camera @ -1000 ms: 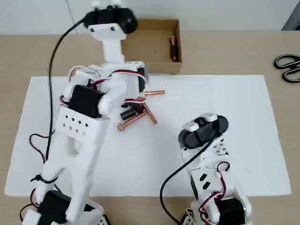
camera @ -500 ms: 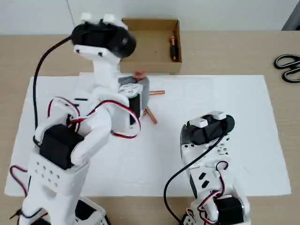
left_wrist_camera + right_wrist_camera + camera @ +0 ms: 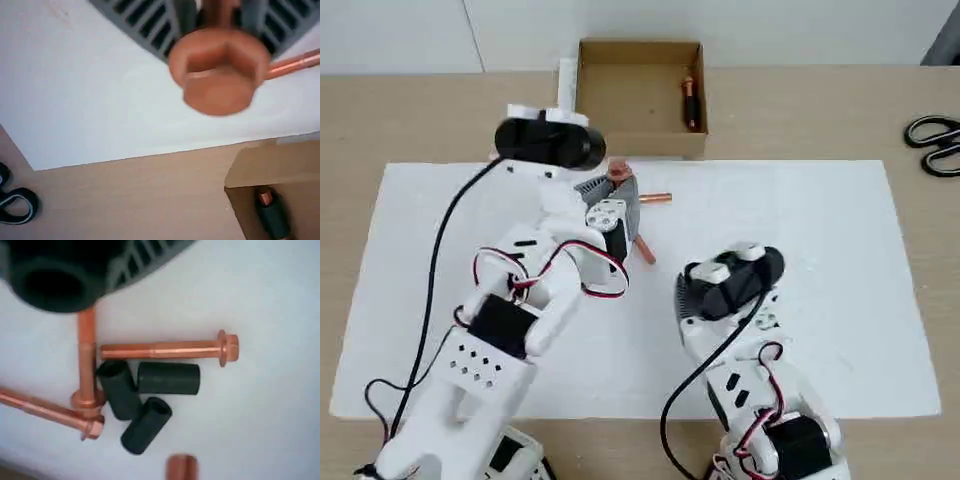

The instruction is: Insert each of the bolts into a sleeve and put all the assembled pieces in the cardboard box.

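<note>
Right wrist view puts the right hand closest, its ribbed jaw closed against a black sleeve seen end-on, bore open toward the camera. Below it, on the white sheet, lies the loose pile. One copper bolt lies flat, with a second bolt crossing near its tip and a third bolt slanting in from the edge. Three loose sleeves are bunched together, touching one another just beside the bolts.

From the high view, the right arm sits low at the near edge of the sheet, and the left arm stretches past it toward the far side. The left hand is clamped on a bolt shank, holding the gripped bolt upright with its hex head up. In the left wrist view that head sits between the grey jaws. Two loose bolts show beside the left hand — one just beyond it, one nearer.

Farther back on the wooden counter, the cardboard box touches the sheet's far edge, with one assembled piece lying along its right wall. Scissors rest at the counter's far right — well apart.
</note>
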Controlling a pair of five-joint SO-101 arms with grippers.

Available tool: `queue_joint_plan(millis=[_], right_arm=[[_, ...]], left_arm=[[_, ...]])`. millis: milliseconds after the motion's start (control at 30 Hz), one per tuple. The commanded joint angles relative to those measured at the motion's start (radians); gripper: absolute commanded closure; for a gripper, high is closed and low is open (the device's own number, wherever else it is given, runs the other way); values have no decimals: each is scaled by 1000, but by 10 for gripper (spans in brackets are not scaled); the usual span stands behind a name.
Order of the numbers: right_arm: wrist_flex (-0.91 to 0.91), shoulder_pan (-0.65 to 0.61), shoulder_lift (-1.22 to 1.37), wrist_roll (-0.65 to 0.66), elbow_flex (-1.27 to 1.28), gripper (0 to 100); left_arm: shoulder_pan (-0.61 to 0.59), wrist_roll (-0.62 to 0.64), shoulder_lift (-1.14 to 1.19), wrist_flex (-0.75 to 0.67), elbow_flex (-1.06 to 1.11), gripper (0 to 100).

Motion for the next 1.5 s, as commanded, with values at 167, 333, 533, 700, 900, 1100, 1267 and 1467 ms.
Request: queue_joint_plan(millis=[167, 333, 533, 700, 900, 1100, 1267, 1467], right_arm=[[-28, -25, -7, -8, -6, 995], [-28, -25, -7, -8, -6, 995], [-30, -25, -7, -8, -6, 995], [-30, -25, -7, -8, -8, 995], [-30, -27, -7, -8, -11, 995], [-30, -27, -7, -8, -12, 995], [-30, -27, -7, -8, -14, 995], [-30, -25, -7, -8, -14, 995]], left_arm=[[107, 60, -80, -17, 15, 994], [135, 91, -137, 5, 10, 994], [146, 153, -172, 44, -5, 994], [176, 183, -143, 6, 22, 994], [244, 181, -95, -71, 22, 994], [244, 180, -86, -78, 36, 994], [238, 180, -84, -91, 71, 994], [236, 127, -86, -190, 147, 994]])
